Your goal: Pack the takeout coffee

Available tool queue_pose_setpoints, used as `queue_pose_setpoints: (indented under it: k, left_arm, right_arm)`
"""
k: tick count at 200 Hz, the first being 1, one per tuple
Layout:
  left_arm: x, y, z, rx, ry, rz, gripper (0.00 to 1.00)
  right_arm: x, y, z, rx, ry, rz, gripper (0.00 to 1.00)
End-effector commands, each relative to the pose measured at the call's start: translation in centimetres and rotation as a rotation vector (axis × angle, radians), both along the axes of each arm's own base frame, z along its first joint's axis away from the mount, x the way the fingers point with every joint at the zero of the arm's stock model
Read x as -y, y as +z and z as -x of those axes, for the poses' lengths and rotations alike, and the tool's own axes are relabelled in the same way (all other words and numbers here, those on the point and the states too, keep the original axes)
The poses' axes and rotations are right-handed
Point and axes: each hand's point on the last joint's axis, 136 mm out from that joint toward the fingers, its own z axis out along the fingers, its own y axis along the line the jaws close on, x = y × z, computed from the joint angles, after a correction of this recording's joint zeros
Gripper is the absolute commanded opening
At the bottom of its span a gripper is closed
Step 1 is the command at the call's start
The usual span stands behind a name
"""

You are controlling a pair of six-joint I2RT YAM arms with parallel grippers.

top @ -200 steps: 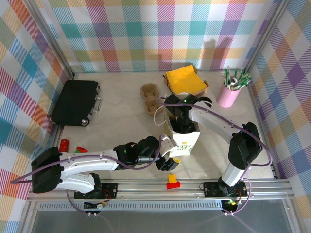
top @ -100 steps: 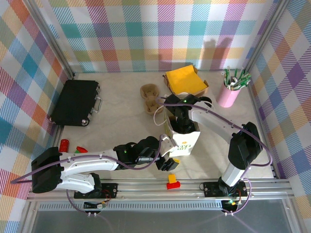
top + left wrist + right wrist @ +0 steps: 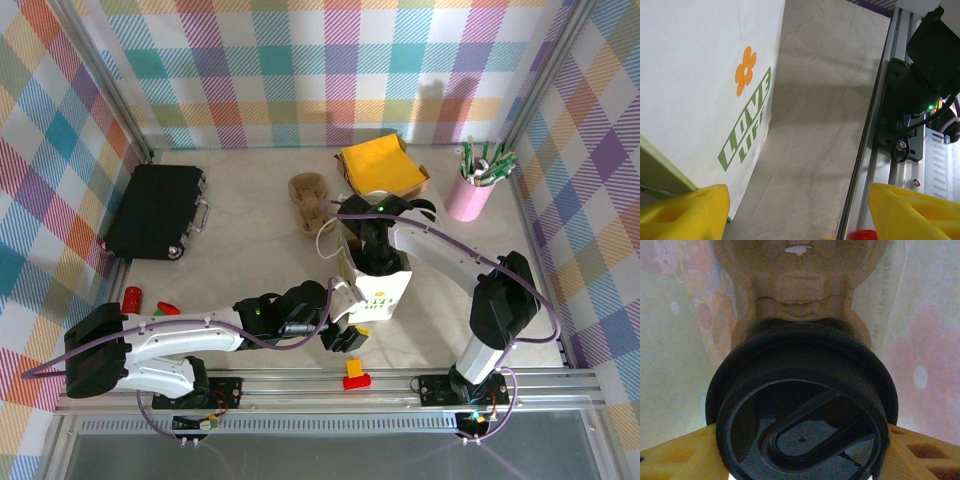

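Observation:
The white paper bag with green print stands upright in the middle of the table. My right gripper reaches down into its open top. In the right wrist view the takeout coffee shows as a round black lid, seen from above. The yellow fingers press on both sides of it, and my right gripper is shut on the cup. A brown moulded-pulp shape lies beneath, between the bag's pale walls. My left gripper is open at the bag's near lower corner, with bare table between its fingers.
A brown pulp carrier lies behind the bag. A yellow cloth on a box and a pink tumbler of sticks stand at the back right. A black case is at the left. The metal rail and a red-yellow block edge the front.

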Motion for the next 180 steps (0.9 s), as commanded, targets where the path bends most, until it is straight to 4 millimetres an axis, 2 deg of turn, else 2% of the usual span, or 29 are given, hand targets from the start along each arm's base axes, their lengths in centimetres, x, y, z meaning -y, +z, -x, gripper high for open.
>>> queue_pose_setpoints:
  k: [1,106,146,180]
  left_arm:
    - [0.2,1.9,-0.1,0.038,0.001,0.037,0.73]
    - [-0.2,1.8,-0.2,0.038,0.013,0.041,0.73]
    - [-0.3,1.8,-0.2,0.035,0.017,0.04,0.73]
    - [-0.5,1.9,-0.1,0.036,0.018,0.04,0.73]
  right_arm:
    - [0.6,-4.3,1.7,-0.119,0.016,0.075,0.46]
    - [0.6,-5.9,2.3,-0.142,0.012,0.082,0.46]
    - [0.6,-5.5,2.3,-0.135,0.013,0.082,0.46]
    - [1.0,-4.3,2.0,-0.108,0.011,0.092,0.52]
